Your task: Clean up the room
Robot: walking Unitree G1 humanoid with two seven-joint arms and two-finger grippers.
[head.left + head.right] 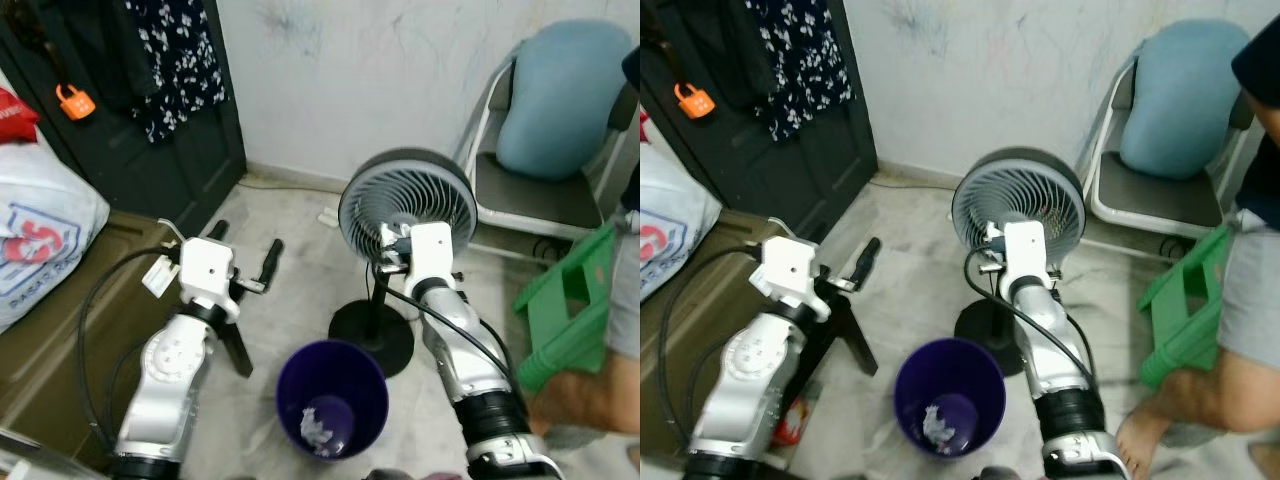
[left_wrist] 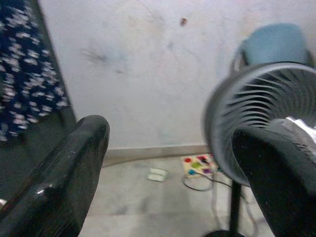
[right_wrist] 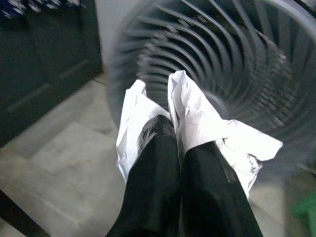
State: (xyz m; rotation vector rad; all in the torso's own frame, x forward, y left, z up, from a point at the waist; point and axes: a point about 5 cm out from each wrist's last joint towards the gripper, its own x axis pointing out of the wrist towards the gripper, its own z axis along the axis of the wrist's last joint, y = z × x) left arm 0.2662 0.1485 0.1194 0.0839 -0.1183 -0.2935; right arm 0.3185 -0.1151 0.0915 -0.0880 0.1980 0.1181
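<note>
Nearest the head camera, at 6 o'clock on the floor, stands the purple bin [image 1: 332, 398], open side up, with a bit of crumpled white litter lying at its bottom. Just past it, toward 1 o'clock, the right gripper [image 3: 178, 129] has its two black fingers pressed together on a crumpled white paper [image 3: 197, 123], which sticks out on both sides of the tips. The paper is held up in front of the grille of the grey floor fan [image 1: 405, 205], beyond the bin's far rim rather than over its mouth. The fan's round black base sits on the pale floor just behind the bin.

At 10 o'clock from the bin the left gripper [image 1: 245, 243] hangs above the floor with its fingers spread wide apart and nothing between them.

Farther out, at 2 o'clock, a folding chair [image 1: 545, 195] carries a blue cushion [image 1: 560, 95]. At 3 o'clock stands a green plastic stool [image 1: 565, 315], with a person's bare leg [image 1: 590, 395] beside it. At 9 o'clock a white printed bag [image 1: 40, 235] rests on a dark olive surface, and a black door [image 1: 150, 140] stands at 11 o'clock.
</note>
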